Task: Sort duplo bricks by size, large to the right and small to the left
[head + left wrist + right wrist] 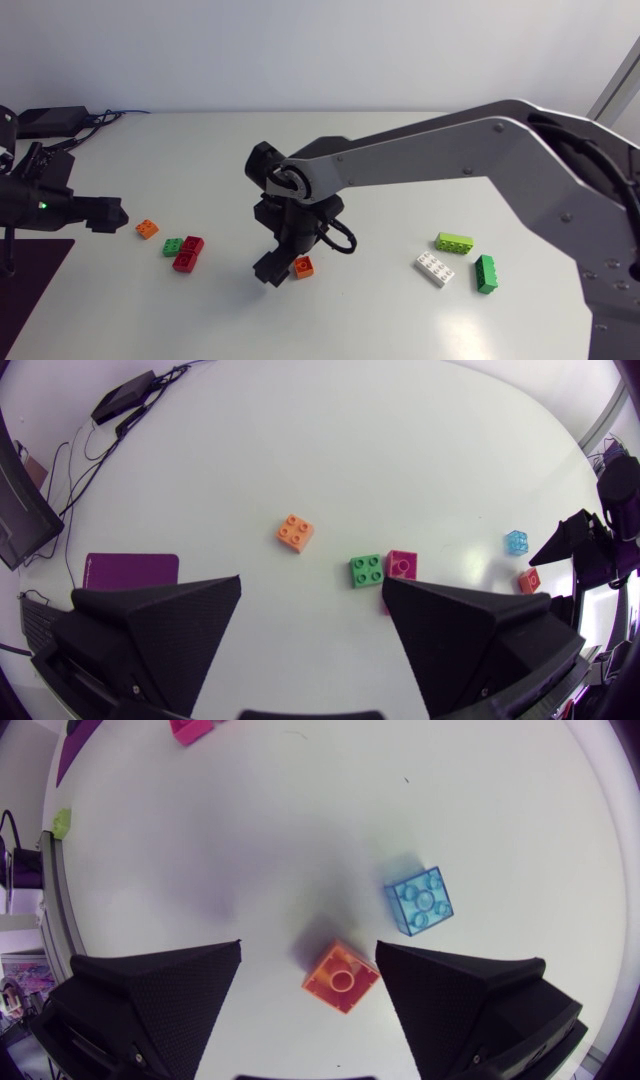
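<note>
Right gripper point(310, 945) first: its fingers were spread wide apart, with a small orange brick point(341, 977) sitting on the table in the gap. The brick was closer to one finger, but it wasn't pinched from both sides, so nothing was actually held. Just ahead of that same finger lay a see-through blue brick point(420, 901), near the orange one but not touching it.

From overhead that gripper point(285, 268) hung at lower centre of the frame, and the right arm point(430, 150) reached in from the right edge past the middle.

To the lower right sat the big ones: a white brick point(435, 269), a dark green brick point(486, 274) and a lime brick point(454, 242), close together.

Lower left had a red brick point(188, 254) touching a small green brick point(173, 246), with another orange brick point(147, 229) a bit further left.

The left gripper point(110, 215) was at the left edge, near that pile – jaws wide open too, holding and touching nothing.
</note>
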You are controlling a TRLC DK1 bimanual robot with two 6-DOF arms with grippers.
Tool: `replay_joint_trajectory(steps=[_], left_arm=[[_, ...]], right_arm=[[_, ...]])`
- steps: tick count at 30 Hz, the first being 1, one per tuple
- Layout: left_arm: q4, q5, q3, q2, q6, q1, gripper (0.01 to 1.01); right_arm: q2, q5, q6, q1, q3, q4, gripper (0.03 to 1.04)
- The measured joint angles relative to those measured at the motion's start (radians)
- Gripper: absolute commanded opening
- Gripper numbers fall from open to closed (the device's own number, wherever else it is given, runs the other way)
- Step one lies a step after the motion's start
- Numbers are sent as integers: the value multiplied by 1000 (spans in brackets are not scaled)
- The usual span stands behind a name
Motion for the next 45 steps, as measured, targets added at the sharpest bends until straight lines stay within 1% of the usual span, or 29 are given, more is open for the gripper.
replay_joint_trajectory(steps=[4, 8, 10, 11, 12, 14, 17, 19, 22, 25, 28, 34, 39, 45], left_arm=[[-2, 0, -6, -5, 10, 13, 984], [-2, 11, -6, -12, 9, 9, 984], [-2, 11, -6, -12, 2, -11, 984], [-2, 11, -6, -11, -6, -36, 982], [-2, 11, -5, -8, -19, -71, 980], [-1, 11, 0, 11, -50, -183, 969], [11, 12, 3, 70, -78, -414, 969], [40, 19, 4, 138, -88, -553, 969], [95, 18, 7, 261, -111, -678, 969], [161, 3, 7, 364, -129, -755, 969], [215, -10, 12, 415, -131, -808, 970], [261, -32, 90, 501, -131, -865, 970], [272, -31, 177, 566, -125, -923, 970], [251, -31, 242, 639, -55, -984, 970]], right_arm=[[0, -1, 4, 5, 8, -10, 970], [-5, 2, 8, -17, -14, -10, 970], [-17, 2, 8, -33, -41, -10, 970], [-28, 1, 8, -45, -57, -10, 972], [-41, 1, 8, -58, -71, -10, 970], [-74, 2, 8, -92, -97, -10, 970], [-138, 1, 8, -147, -148, -6, 970], [-183, 1, 8, -185, -189, 1, 970], [-239, 1, 8, -244, -245, 2, 970], [-286, 2, 8, -309, -288, 3, 970], [-330, 2, 8, -361, -317, 3, 970], [-379, 1, 8, -408, -362, 2, 970], [-395, 1, 8, -433, -378, 1, 970], [-424, 1, 7, -446, -404, 0, 970]])
